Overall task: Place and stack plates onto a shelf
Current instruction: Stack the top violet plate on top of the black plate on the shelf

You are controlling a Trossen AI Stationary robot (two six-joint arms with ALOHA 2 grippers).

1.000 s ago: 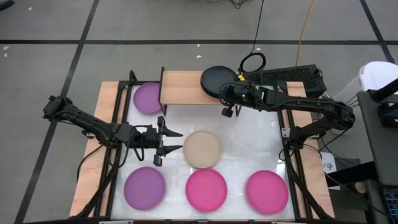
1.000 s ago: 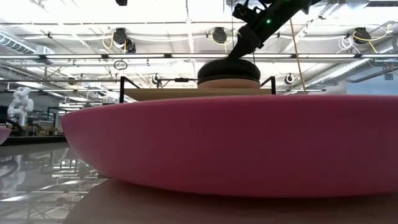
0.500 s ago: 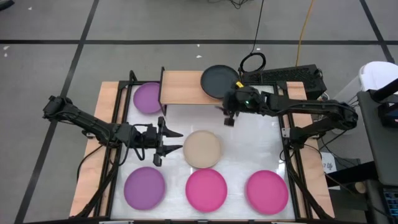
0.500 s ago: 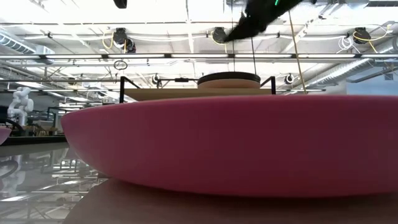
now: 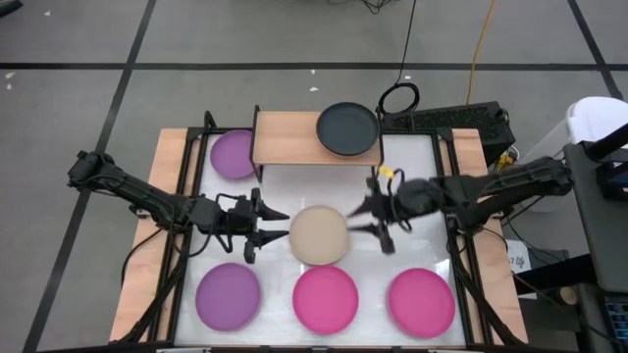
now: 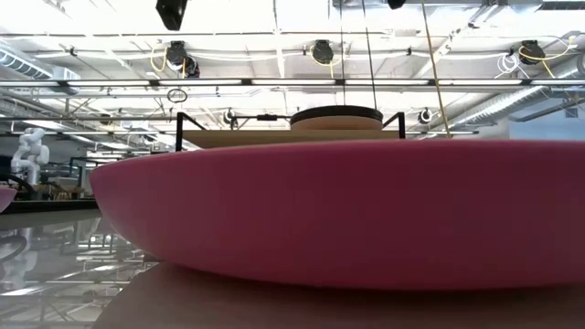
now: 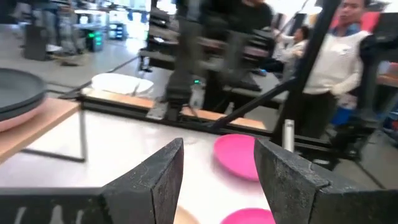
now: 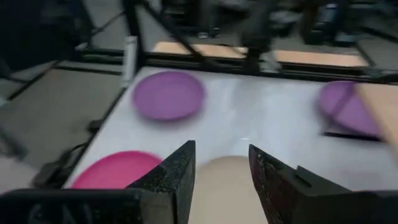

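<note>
A black plate point(image 5: 347, 129) lies on a salmon plate point(image 6: 336, 122) at the right end of the wooden shelf point(image 5: 294, 138). A purple plate point(image 5: 234, 154) sits on the table at the shelf's left end. The beige plate point(image 5: 320, 234) lies flat at the table's middle. My left gripper point(image 5: 280, 224) is open just left of it, and my right gripper point(image 5: 379, 222) is open just right of it. In the right wrist view the beige plate point(image 8: 225, 180) shows between my open fingers point(image 8: 222, 168). My left gripper point(image 7: 217, 168) is open in its own view too.
Along the table's near edge lie a purple plate point(image 5: 228, 294), a magenta plate point(image 5: 326, 297) and a pink plate point(image 5: 422, 300). The magenta plate point(image 6: 338, 210) fills the low view. People stand beyond the table in the left wrist view. Bare white table lies between the shelf and the beige plate.
My right gripper has come away from the black plate on the shelf and swung toward the table's near edge, ending beside the beige plate's right rim. The black plate, raised on one side before, now lies flat on the salmon plate.
</note>
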